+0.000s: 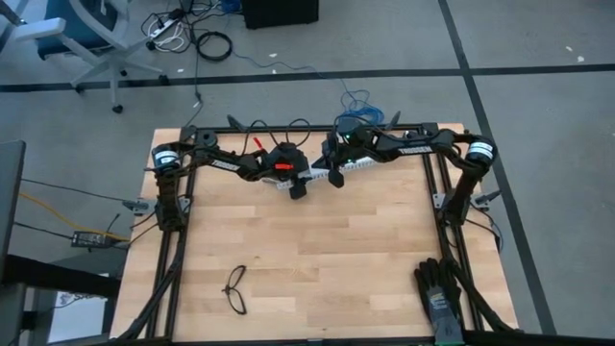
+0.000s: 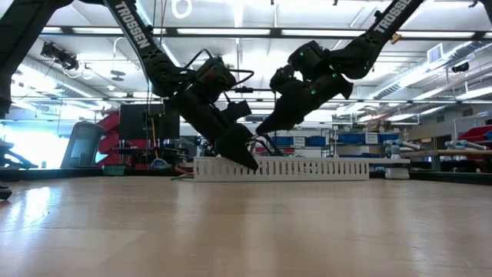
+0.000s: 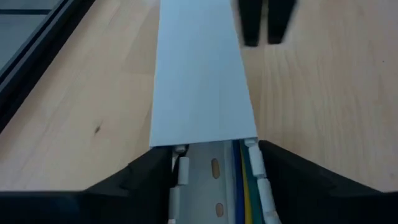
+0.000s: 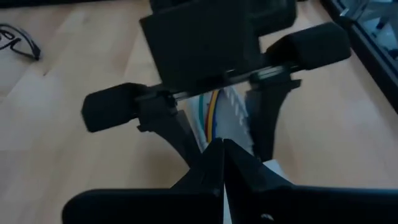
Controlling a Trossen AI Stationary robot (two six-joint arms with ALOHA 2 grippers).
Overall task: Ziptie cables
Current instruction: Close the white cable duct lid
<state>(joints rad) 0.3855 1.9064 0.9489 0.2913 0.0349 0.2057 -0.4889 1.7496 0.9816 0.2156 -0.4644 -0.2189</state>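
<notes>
A white slotted cable duct lies on the table near its far edge. A flat white cover strip lies on top of most of it. The cables, blue, yellow and green wires, lie inside the duct's uncovered end and also show in the right wrist view. My left gripper straddles that end. My right gripper is shut and hovers just above the duct, facing the left gripper. No ziptie shows. My left gripper has the duct's uncovered end between its two fingers, one finger against each outer side wall. The fingers slant down from above and lie along the duct. The duct rests flat on the table.
Black thin-framed glasses lie on the near left of the table. Black gloves lie at the near right. The black frame rails run along the table's sides. Bare wood lies between the duct and the near edge.
</notes>
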